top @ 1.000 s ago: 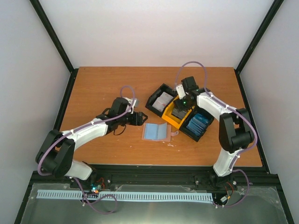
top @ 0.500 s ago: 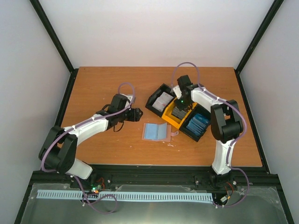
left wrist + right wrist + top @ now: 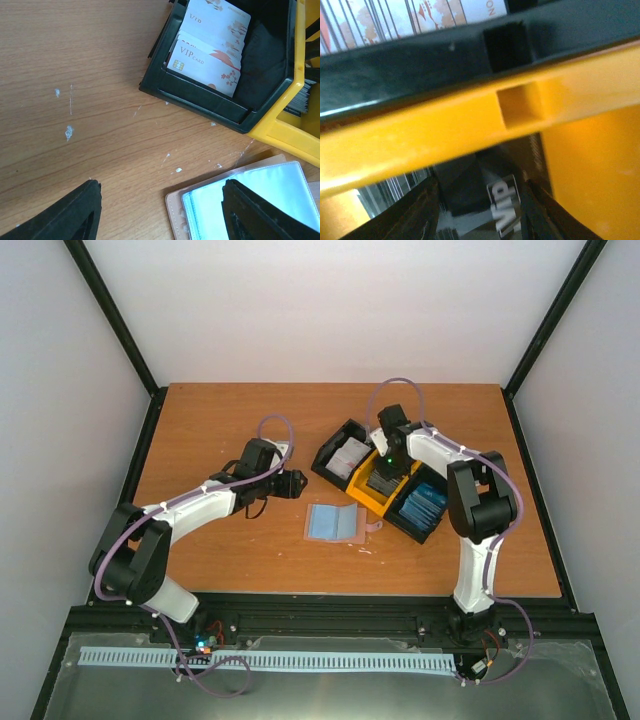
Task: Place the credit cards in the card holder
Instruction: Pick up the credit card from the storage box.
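The card holder [image 3: 332, 522] lies open on the table, tan-pink edge and pale blue inside [image 3: 250, 200]. My left gripper [image 3: 292, 485] hovers just left of it, open and empty [image 3: 161, 187]; its right finger [image 3: 250, 210] hangs over the holder's corner. White-and-red credit cards [image 3: 210, 55] fill the black bin [image 3: 325, 455]. My right gripper [image 3: 385, 472] reaches down into the yellow bin [image 3: 362, 495]. There its jaws [image 3: 482, 197] are part open around a dark grey credit card [image 3: 505, 200] marked VIP. Blue credit cards [image 3: 423, 505] sit in the right bin.
The three bins stand side by side, tilted, right of the table's centre. The yellow bin's rim [image 3: 445, 130] passes close in front of the right wrist camera. Bare wood [image 3: 75, 100] with small white specks lies left of the holder.
My right gripper has dropped into the yellow bin and its jaws have narrowed around the dark grey card. The left arm has shifted slightly, still open.
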